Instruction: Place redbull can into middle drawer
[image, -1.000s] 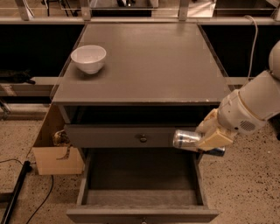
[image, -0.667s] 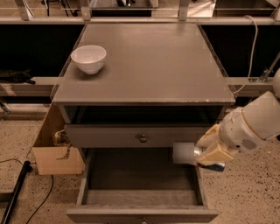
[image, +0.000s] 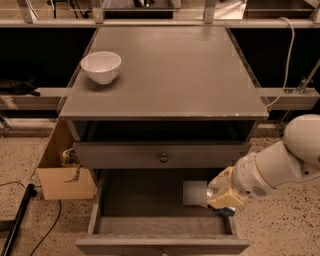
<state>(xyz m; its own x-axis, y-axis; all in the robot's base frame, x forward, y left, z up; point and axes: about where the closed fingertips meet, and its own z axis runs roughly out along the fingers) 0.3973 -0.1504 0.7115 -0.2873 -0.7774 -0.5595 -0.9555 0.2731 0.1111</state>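
Redbull can (image: 196, 194) horizontal, end pointing left, clamped in claw (image: 215, 195) over middle drawer (image: 160, 226).

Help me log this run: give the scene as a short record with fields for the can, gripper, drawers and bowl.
can: redbull can, on its side, held over the inside of the open drawer, towards its right
gripper: gripper, shut on the can, reaching in from the right
middle drawer: middle drawer, pulled open, nothing seen lying on its floor
upper drawer: upper drawer, shut
bowl: white bowl, upright on the left of the cabinet top
task state: can not yet released
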